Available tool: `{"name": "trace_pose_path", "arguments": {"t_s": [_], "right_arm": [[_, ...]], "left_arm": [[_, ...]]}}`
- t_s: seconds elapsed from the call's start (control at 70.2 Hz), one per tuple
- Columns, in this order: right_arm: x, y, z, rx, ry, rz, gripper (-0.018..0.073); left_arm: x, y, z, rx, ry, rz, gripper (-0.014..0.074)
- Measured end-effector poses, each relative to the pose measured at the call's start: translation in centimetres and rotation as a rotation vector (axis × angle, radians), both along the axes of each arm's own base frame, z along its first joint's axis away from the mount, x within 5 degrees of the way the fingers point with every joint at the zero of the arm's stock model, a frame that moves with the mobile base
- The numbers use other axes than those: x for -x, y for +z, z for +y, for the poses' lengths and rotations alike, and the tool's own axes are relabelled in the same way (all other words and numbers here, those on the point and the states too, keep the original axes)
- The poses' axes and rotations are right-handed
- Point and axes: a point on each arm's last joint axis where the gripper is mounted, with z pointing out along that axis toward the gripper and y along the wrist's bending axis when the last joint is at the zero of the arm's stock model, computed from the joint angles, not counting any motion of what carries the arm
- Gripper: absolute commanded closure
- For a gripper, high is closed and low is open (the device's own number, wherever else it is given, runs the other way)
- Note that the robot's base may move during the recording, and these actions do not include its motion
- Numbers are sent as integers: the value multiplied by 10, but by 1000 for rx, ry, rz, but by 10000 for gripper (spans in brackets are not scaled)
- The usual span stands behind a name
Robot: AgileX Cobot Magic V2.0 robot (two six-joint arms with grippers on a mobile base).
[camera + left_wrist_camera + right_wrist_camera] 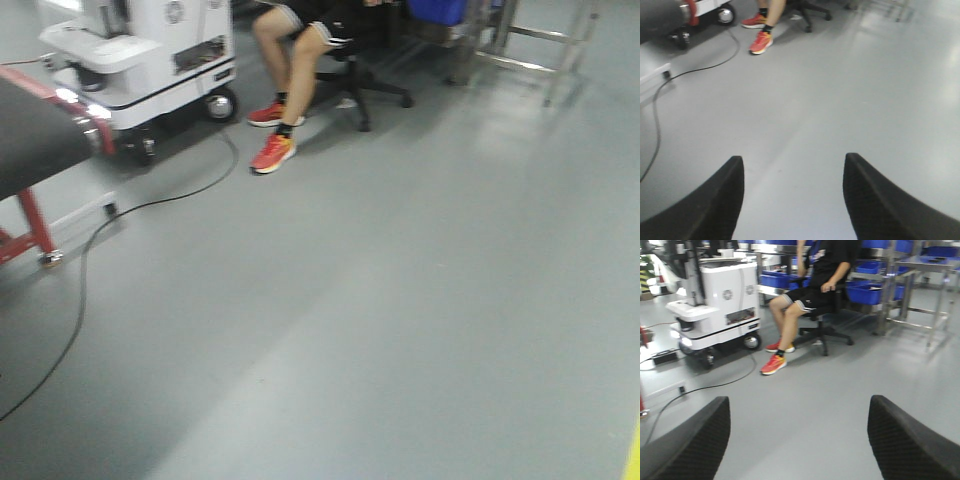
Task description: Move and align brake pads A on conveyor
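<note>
While the conveyor (30,135) sits far left, the left tool (792,167) and right tool (799,407) both gape wide over the floor (400,300), gripping nothing.

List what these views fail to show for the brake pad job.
Brake pads: in no view, so their positions cannot be told.
Conveyor: front view, only one end shows; the left edge cuts off the rest.
Seated person: right wrist view, head cut off by the top edge.

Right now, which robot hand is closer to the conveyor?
Left, probably. The conveyor sits ahead-left of the left hand; from the right hand, only its red frame shows far left.
</note>
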Motion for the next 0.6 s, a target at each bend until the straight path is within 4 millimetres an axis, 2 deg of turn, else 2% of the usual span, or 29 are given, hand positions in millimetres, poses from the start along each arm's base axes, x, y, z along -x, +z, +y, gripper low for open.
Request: {"name": "trace_pose_path", "arguments": {"t_s": [0.598], "right_arm": [[0, 0, 0, 0, 0, 0, 23]], "left_arm": [[0, 0, 0, 0, 0, 0, 190]]}}
